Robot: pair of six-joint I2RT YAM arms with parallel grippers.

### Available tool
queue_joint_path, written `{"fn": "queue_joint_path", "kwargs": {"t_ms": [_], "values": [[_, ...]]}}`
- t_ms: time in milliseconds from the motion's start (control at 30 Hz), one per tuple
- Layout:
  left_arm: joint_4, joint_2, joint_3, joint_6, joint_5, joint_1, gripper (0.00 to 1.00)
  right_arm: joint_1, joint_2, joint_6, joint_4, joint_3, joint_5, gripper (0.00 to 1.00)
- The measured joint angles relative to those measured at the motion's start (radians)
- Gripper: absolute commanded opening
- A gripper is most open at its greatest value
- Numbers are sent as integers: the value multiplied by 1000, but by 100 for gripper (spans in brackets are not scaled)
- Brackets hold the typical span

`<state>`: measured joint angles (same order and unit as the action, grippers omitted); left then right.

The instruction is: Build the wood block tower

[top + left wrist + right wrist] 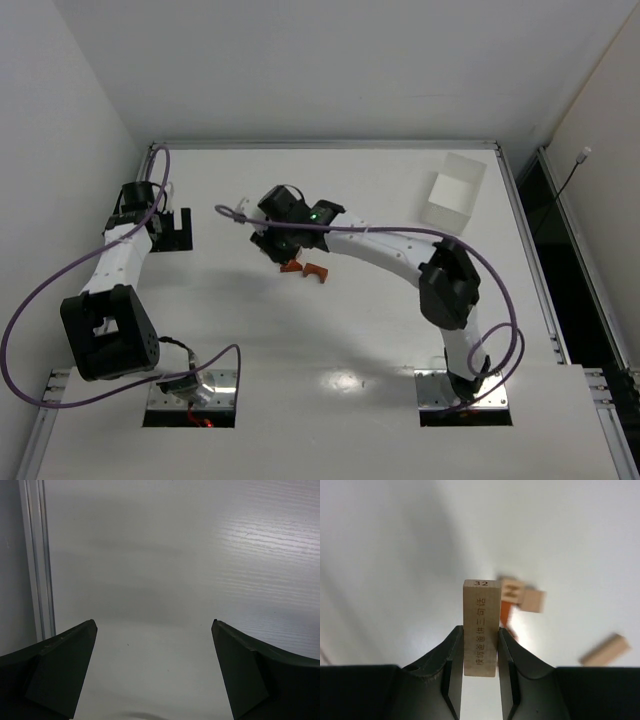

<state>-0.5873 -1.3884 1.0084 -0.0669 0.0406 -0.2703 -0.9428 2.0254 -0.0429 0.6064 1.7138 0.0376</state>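
My right gripper (480, 630) is shut on a pale tan oblong block (480, 610) with "32" on its end, held lengthwise above the table. Just beyond it lie two tan cubes (512, 591) (533, 601) against a reddish-orange block (504, 614). A pale stick (605, 650) lies apart to the right. From above, the right gripper (278, 243) hovers beside two orange blocks (292, 267) (318, 271), and the held block is hidden under it. My left gripper (154, 625) is open over bare table, far left (178, 230).
A white open box (455, 190) stands at the back right of the table. A metal rail (37, 560) runs along the table's left edge, close to the left gripper. Purple cables loop around both arms.
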Motion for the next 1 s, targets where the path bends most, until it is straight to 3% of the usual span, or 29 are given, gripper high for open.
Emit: {"fn": "queue_joint_path", "kwargs": {"t_ms": [133,433,700,1000], "values": [[5,-9,2,16,-8,0,99,53,-67,76,-31,39,-144,0],[5,-38,43,58,-22,0,99,364,-72,177,-32,-74,-315,0],[3,-39,51,71,-22,0,99,557,-42,282,-16,-126,-269,0],[-6,-67,67,84,-19,0,99,567,19,432,7,-157,-140,0]]}}
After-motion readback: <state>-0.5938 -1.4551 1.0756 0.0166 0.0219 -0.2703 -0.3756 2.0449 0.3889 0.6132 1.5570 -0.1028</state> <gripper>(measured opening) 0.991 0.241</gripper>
